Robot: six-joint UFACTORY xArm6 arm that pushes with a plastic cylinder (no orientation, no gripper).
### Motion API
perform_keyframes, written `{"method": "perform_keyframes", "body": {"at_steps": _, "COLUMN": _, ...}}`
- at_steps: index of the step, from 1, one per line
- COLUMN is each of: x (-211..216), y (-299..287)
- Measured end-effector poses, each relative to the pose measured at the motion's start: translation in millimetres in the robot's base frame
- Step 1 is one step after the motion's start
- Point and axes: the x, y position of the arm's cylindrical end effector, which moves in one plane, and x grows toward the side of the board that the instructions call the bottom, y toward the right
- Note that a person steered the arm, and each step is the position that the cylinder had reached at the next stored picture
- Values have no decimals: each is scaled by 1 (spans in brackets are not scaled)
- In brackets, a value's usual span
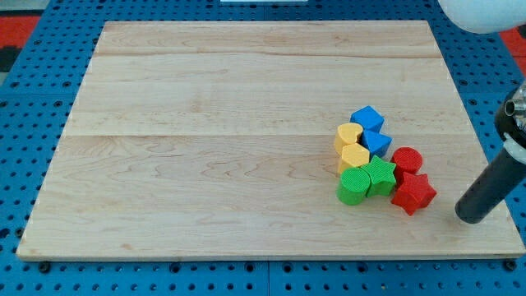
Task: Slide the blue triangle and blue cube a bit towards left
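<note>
my tip [471, 219] has no fingers to open or shut, and sits right of the blue cube [366, 118] and blue triangle [378, 142], up-left from it

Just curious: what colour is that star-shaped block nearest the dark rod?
Red; the red star shows clearly in the camera view.

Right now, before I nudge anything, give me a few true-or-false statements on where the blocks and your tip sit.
1. My tip touches the blue cube. False: it stands apart, toward the view's right of the whole cluster.
2. The blue triangle sits just below the blue cube. True.
3. The two yellow blocks lie to the view's right of the blue ones. False: they lie left.
4. The red star is the block nearest my tip. True.
5. The green blocks are at the cluster's bottom. True.
</note>
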Motion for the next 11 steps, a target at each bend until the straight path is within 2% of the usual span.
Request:
{"method": "perform_keyframes", "body": {"at_steps": 1, "x": -22, "y": 0}}
{"method": "perform_keyframes", "body": {"at_steps": 3, "x": -110, "y": -10}}
{"method": "perform_keyframes", "body": {"at_steps": 4, "x": -112, "y": -33}}
{"method": "perform_keyframes", "body": {"at_steps": 6, "x": -64, "y": -49}}
{"method": "perform_keyframes", "body": {"at_steps": 7, "x": -65, "y": -74}}
{"method": "perform_keyframes", "body": {"at_steps": 8, "x": -87, "y": -75}}
{"method": "perform_keyframes", "body": {"at_steps": 10, "x": -171, "y": -75}}
{"method": "perform_keyframes", "body": {"at_steps": 11, "x": -153, "y": -30}}
